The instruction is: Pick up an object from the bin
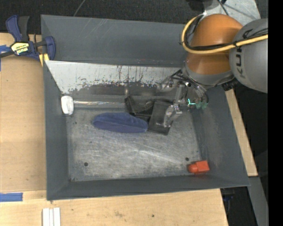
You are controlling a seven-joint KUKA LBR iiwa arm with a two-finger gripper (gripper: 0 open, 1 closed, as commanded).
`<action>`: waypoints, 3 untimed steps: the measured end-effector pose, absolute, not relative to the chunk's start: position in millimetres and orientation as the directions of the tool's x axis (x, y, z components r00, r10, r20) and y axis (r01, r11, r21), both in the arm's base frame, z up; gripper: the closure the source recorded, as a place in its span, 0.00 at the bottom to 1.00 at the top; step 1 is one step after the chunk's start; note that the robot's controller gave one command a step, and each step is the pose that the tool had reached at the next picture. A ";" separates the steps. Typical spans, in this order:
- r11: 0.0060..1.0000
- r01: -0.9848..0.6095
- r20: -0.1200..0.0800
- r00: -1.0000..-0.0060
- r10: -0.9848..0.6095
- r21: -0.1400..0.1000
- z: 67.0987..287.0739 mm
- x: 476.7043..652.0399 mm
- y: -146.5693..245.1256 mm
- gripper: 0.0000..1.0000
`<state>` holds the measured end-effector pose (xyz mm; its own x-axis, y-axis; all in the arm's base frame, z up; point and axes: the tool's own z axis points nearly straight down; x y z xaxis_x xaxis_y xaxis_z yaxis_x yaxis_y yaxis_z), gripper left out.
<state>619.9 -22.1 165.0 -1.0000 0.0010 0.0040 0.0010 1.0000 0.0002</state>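
The grey metal bin [108, 41] has smooth sloping walls. Its flat floor is scuffed and scratched, with dark streaks running down the lighter back wall.

The arm [247, 55] comes in over the right rim. It is a rounded grey metal joint with a glossy orange dome-shaped cover [212, 44] and a yellow cable looped around it. Below the cover, the gripper [172, 113] reaches down toward the back right of the floor. It is a cluster of small shiny metal parts with a spot of green light. It sits over the right edge of a black angular thing, and whether the gripper is apart, together or clamped on anything cannot be told.

That black thing [148, 111] is flat-sided and boxy with a dull surface. It lies at the back of the floor, right of centre, tilted at an angle.

Touching its left front edge is a blue cloth-like thing [119, 123], long, soft and rounded, like a stuffed oval.

Behind it, a clear plastic tube [96, 101] lies along the foot of the back wall, with a white cap [67, 104] at its left end.

A small orange block [198, 167], hard-edged and squarish, sits well apart from the rest in the front right corner of the floor.
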 end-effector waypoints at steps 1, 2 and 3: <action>0.985 0.174 -0.025 -0.984 0.174 0.004 98.2 613.7 -17.4 0.00; 0.984 0.176 -0.037 -0.984 0.176 0.003 99.4 616.2 -19.5 1.00; 0.991 0.132 -0.004 -0.991 0.132 -0.002 211.9 608.0 -35.4 1.00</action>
